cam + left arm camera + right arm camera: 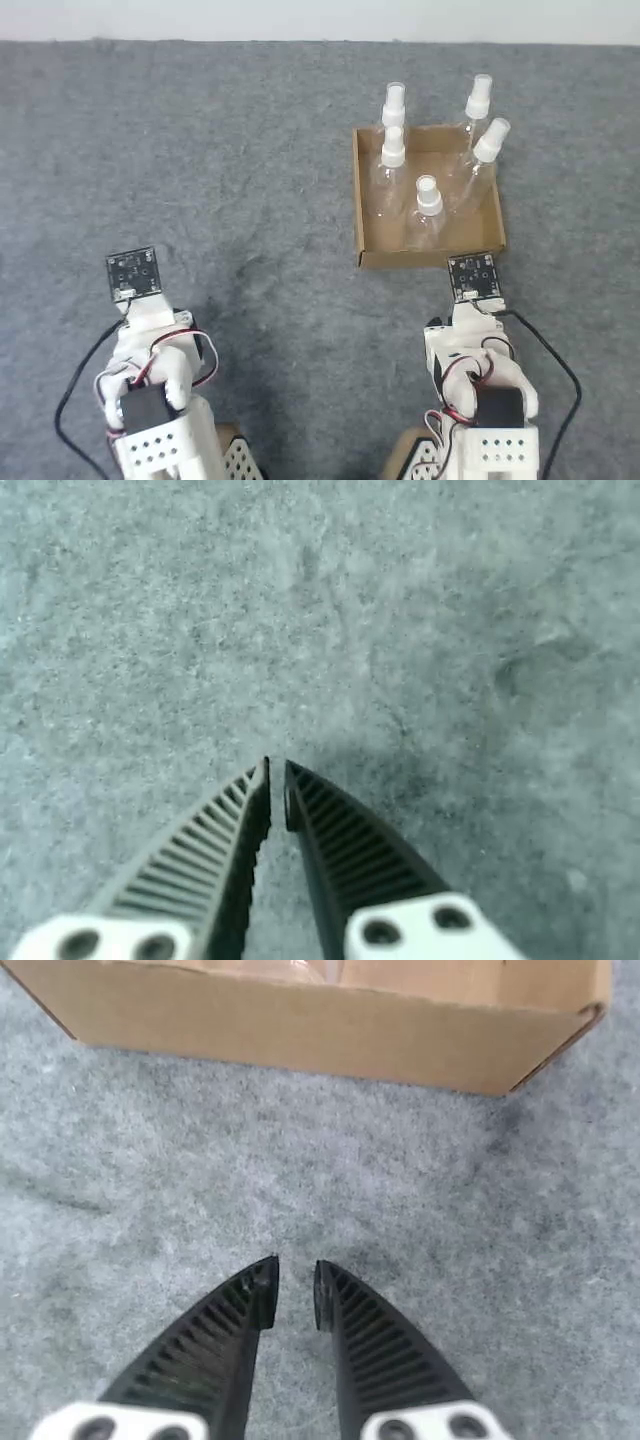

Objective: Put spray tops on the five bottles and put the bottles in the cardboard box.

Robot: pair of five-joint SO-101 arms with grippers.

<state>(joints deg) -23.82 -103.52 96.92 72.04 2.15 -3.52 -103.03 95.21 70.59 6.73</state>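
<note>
The cardboard box (430,258) stands on the grey carpet at the back right. Several clear bottles stand in it, each with a white spray top, among them one at the near middle (428,205), one at the far left (394,108) and one at the far right (479,100). My left gripper (278,768) is shut over bare carpet at the near left, with nothing in it. My right gripper (295,1268) hangs just in front of the box's near wall (300,1030), its fingers all but shut and empty.
Grey carpet (220,170) covers the whole table. The left arm (150,350) and the right arm (478,350) are both drawn back at the near edge. A wide stretch of carpet lies left of the box.
</note>
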